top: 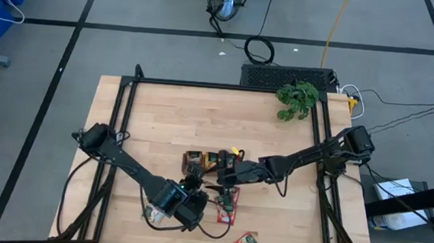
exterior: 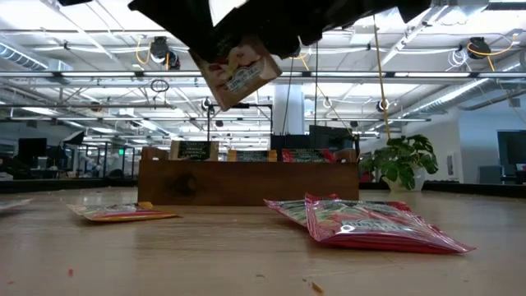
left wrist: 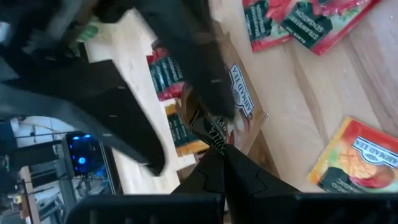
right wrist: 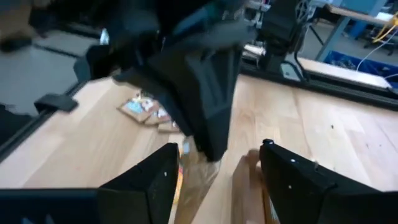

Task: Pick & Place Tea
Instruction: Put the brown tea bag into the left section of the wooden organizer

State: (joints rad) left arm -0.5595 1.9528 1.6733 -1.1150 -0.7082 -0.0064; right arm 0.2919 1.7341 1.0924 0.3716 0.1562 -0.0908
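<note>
- One pale tan square tea sachet with a white label and a dark tea mark, up in the air above the table, just on the near side of the tray; flat, lightly crumpled, tilted on one corner.
- Pinched at its edge by the left gripper, fingers clenched tight on it.
- Right gripper close against it from the right, jaws spread wide on either side and grasping nothing.
- Judged as a hand-over or regrasp in mid-air, sachet now carried by the left arm alone.
- Next move likely: right gripper closes on the sachet, left lets go and moves clear, then sachet over one compartment of the long brown wooden three-compartment tray at mid-table; needs a level drop so the corner does not catch the wall.
- More tea loose on the light wooden table: red foil sachets near and right, one orange sachet near and left.
</note>
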